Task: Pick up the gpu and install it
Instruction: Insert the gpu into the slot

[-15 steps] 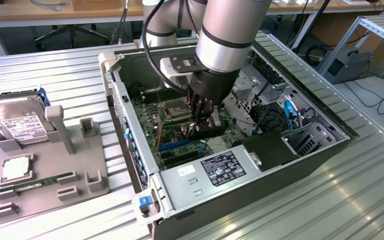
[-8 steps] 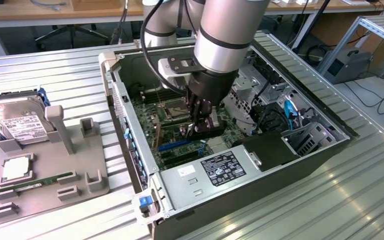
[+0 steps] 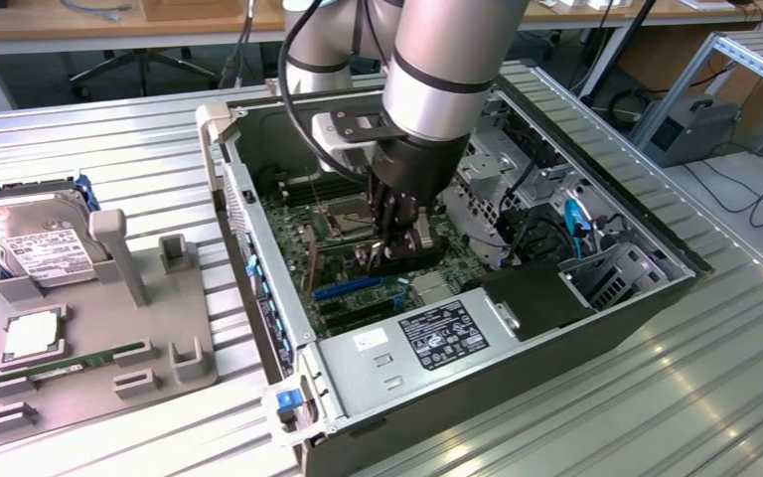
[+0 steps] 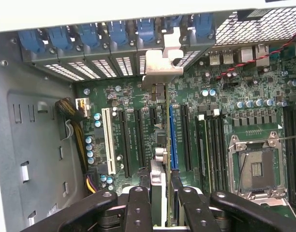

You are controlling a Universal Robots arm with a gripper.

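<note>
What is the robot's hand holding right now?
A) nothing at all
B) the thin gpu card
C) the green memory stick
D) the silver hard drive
B: in the wrist view the hand is closed on the thin gpu, edge-on over the motherboard slots, while the hard drive and memory stick sit on the gray holder outside the computer case.

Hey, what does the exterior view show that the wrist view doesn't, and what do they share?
Exterior view alone: the grey holder beside the computer case, carrying the hard drive and memory stick, plus the arm.
Wrist view alone: the white slot.
Both: the gripper shut on the gpu over the motherboard and CPU socket.
</note>
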